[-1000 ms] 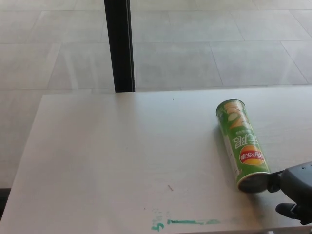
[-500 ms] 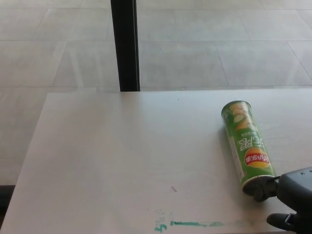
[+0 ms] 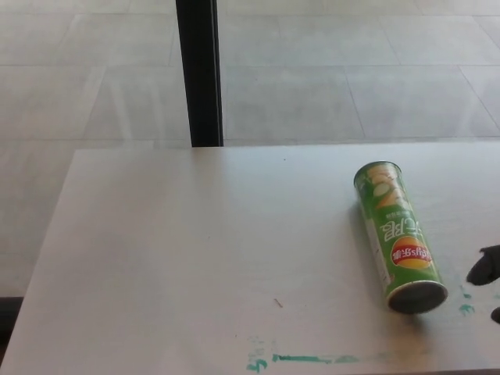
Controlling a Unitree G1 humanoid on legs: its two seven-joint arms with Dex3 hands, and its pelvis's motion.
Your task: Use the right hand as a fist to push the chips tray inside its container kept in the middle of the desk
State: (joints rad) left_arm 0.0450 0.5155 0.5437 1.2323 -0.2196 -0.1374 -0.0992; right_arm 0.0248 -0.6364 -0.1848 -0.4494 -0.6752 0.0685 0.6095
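Note:
A green chips can [image 3: 397,234] lies on its side on the right part of the pale desk [image 3: 195,258], its length running from far to near. Its dark near end [image 3: 417,297] faces me, and no tray sticks out of it. Only black tips of my right hand [image 3: 485,266] show at the picture's right edge, a short way right of the can's near end and apart from it. How that hand is set cannot be made out. My left hand does not show.
Green marks [image 3: 301,359] run along the desk's near edge, with smaller green spots [image 3: 466,308] right of the can. A black post [image 3: 198,74] stands behind the desk's far edge, on a tiled floor [image 3: 351,78].
My right hand has pulled back to the right, away from the can's near end, and is now almost out of the picture. The can has stayed where it was.

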